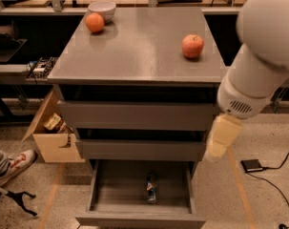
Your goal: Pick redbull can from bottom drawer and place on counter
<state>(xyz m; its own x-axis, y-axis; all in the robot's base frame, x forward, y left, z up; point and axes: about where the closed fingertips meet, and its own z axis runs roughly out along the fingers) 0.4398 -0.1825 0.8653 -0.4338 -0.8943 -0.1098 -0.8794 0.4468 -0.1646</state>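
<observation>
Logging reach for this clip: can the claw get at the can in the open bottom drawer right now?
Probably yes. The claw hangs beside the cabinet, level with the middle drawer. The bottom drawer is pulled out, and the can lies uncovered on its floor, forward of that middle drawer.

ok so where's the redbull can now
In the camera view the redbull can sits near the middle of the open bottom drawer; the claw hangs higher at the picture's right, beside the middle drawer.
</observation>
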